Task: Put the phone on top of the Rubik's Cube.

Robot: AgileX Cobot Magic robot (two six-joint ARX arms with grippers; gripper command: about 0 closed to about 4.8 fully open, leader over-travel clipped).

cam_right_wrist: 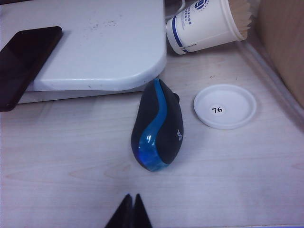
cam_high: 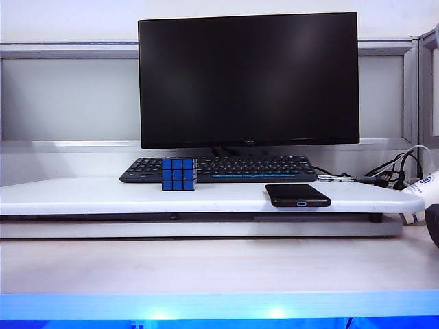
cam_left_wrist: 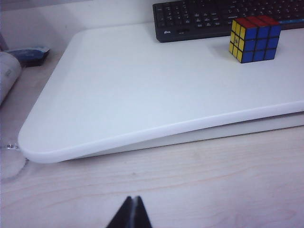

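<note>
Exterior view: the Rubik's Cube [cam_high: 179,174] stands left of centre on the white raised board [cam_high: 103,195], just in front of the black keyboard [cam_high: 260,168] and below the monitor [cam_high: 248,79]. The phone [cam_high: 297,195] lies flat at the board's front edge, right of centre, well apart from the cube. Left hand [cam_left_wrist: 131,212] and right hand [cam_right_wrist: 131,211], fingertips pressed together and holding nothing, hover over the wooden bench [cam_right_wrist: 237,166]; a blue-and-black mouse [cam_right_wrist: 157,126] lies near the right hand.

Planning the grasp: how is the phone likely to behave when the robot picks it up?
The phone looks thin, stiff and glossy, so it probably won't bend but may slip in the jaws. It lies flat on the white board with one end at the edge, likely giving a way under it. Wider than the Rubik's Cube, it may tip there.
</note>
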